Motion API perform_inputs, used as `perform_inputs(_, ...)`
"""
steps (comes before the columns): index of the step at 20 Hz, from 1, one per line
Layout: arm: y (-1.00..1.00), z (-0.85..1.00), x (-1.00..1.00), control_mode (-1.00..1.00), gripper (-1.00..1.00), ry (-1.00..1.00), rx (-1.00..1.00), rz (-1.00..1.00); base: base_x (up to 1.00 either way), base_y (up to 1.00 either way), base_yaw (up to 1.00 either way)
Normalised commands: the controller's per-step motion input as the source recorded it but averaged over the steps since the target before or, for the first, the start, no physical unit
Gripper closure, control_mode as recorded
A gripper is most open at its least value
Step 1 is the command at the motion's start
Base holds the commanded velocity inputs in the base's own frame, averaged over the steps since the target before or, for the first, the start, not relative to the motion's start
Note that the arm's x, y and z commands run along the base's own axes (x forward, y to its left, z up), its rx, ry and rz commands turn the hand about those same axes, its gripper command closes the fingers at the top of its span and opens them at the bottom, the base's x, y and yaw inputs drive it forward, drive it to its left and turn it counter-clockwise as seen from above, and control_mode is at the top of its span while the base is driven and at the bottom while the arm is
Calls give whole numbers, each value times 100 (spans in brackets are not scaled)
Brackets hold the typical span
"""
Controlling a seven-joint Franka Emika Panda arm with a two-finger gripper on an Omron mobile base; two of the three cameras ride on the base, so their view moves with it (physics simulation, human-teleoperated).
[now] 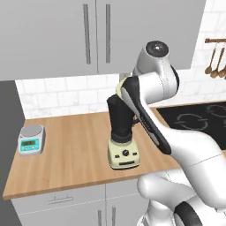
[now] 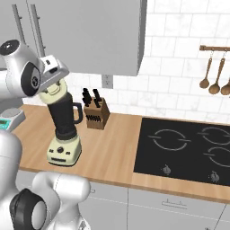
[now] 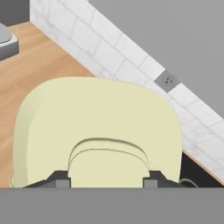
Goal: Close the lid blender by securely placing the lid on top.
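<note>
Your lid (image 3: 98, 127) sits on top of the blender (image 2: 64, 121) jar, its raised knob clamped between the pincer (image 3: 107, 180) tips. The blender stands upright on the wooden bench (image 1: 75, 150), with the knife block (image 2: 95, 112) at its two o'clock and the grey scale (image 1: 32, 139) at nine o'clock.

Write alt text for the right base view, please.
The gripper holds the lid on top of the blender on a wooden counter. A knife block stands beside it; a black cooktop lies to the right.
</note>
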Motion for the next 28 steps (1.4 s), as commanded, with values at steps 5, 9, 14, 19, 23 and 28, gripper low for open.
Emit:
perform_inputs(5,14,0,15,-100,100,3,0,0,0,0,0)
perform_inputs(9,15,-1,6,-100,100,3,0,-2,0,0,0)
perform_inputs(14,4,-1,10,-100,100,4,0,-4,0,0,0)
perform_inputs(19,1,-10,10,-100,100,8,0,-1,0,0,0)
perform_inputs(23,0,-19,4,-100,100,10,0,0,0,0,0)
perform_inputs(28,0,-5,6,-100,100,9,0,0,0,0,0)
